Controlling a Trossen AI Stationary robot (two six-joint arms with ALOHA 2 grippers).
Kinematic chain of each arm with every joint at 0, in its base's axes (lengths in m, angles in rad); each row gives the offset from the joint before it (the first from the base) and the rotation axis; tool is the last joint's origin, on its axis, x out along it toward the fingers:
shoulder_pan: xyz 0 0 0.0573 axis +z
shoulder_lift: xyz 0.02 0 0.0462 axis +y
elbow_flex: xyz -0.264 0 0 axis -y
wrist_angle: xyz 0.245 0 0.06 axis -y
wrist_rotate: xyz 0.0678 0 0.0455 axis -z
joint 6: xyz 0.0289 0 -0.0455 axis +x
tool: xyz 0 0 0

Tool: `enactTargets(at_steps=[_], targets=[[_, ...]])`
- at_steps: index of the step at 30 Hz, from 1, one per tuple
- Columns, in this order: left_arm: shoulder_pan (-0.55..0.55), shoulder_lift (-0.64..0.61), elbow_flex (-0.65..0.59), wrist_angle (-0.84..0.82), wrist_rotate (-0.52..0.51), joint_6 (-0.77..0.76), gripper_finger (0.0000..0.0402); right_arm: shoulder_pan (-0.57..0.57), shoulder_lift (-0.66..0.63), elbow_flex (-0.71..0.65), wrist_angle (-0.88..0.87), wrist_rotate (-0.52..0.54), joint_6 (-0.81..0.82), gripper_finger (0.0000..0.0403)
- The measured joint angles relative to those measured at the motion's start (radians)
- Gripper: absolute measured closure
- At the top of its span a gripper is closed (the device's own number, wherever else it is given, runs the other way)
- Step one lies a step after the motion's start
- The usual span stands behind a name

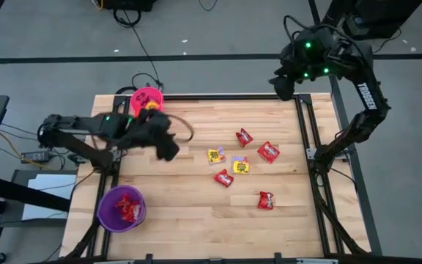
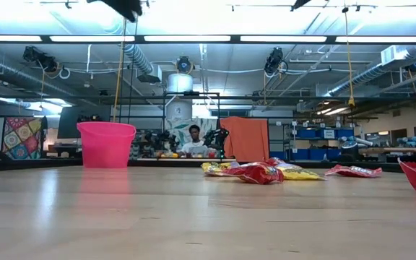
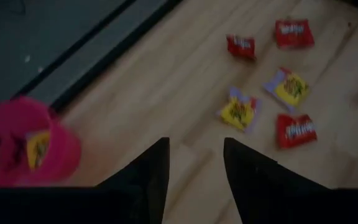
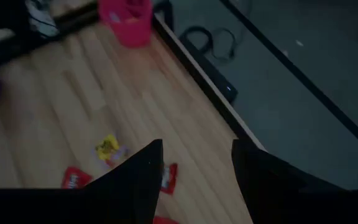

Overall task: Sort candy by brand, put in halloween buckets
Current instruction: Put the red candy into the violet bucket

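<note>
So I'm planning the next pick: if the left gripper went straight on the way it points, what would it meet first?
Probably the nearer yellow candy packet; the open left gripper aims at bare table just short of it, though depth is unclear.

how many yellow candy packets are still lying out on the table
2, side by side mid-table among the red ones: one yellow packet nearer the pink bucket, the other yellow packet just beside it. Another shows inside the pink bucket; more may be hidden.
</note>
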Motion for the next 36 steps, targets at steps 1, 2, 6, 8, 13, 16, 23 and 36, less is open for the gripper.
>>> enactTargets(at_steps=[1, 2, 6, 8, 13, 16, 23, 36], targets=[[0.032, 0.006, 0.0, 0.036, 0.02, 0.048, 0.0244, 0.003, 0.0, -0.012, 0.0, -0.001, 0.002, 0.0199], [0.066, 0.016, 0.0, 0.067, 0.042, 0.087, 0.0243, 0.009, 0.0, -0.027, 0.0, -0.004, 0.002, 0.0199], [0.182, 0.084, 0.0, 0.142, 0.126, 0.187, 0.0243, 0.024, 0.0, -0.119, 0.017, -0.01, 0.002, 0.0199], [0.224, 0.129, 0.0, 0.148, 0.153, 0.235, 0.0243, 0.029, -0.001, -0.192, 0.06, -0.01, 0.001, 0.0199], [0.287, 0.221, 0.0, 0.194, 0.233, 0.287, 0.0243, 0.033, -0.002, -0.432, 0.256, -0.084, -0.001, 0.0199], [0.303, 0.243, 0.0, 0.226, 0.261, 0.29, 0.0243, 0.033, -0.002, -0.603, 0.372, -0.093, -0.007, 0.0199], [0.308, 0.246, 0.0, 0.283, 0.266, 0.29, 0.0243, 0.003, -0.002, -0.994, 0.669, -0.136, 0.033, 0.0199], [0.356, 0.265, 0.0, 0.364, 0.307, 0.285, 0.0243, 0.009, -0.002, -1.361, 1.116, -0.16, 0.188, 0.0199]])
